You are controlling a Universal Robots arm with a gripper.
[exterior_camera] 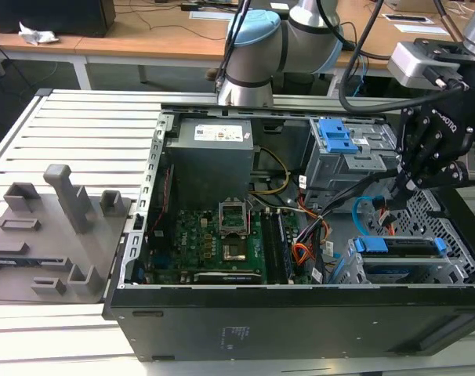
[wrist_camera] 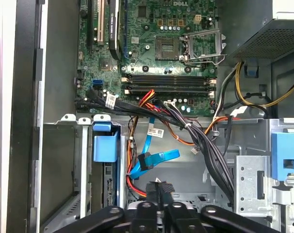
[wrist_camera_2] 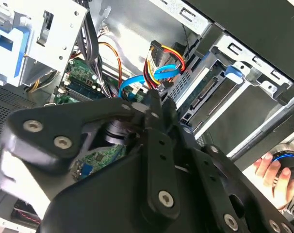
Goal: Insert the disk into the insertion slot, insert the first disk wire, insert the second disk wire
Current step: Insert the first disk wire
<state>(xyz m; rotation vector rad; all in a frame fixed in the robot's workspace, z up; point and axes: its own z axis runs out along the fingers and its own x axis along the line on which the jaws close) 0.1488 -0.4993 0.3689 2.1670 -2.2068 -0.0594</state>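
Filling the insertion slot [exterior_camera: 451,232]: the disk [exterior_camera: 400,246]

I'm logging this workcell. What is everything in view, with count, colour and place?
Open black computer case: one, black, on the slatted silver table.
Grey plastic fixture: one, grey, exterior view's left of the case.
Green motherboard: one, green, inside the case.
Grey power supply box: one, grey, beside the motherboard.
Tall grey cage with blue latch: one, grey, inside the case.
Silver hard drive in bright blue carrier: one, silver, in the perforated grey drive cage.
Red and orange-yellow wire bundle: one, by the drive cage.
Light blue flat cable: one, by the drive cage.
Robot arm: one, grey and blue, behind the case.
Black gripper: one, inside the case.
Person's hand: one, outside the case.
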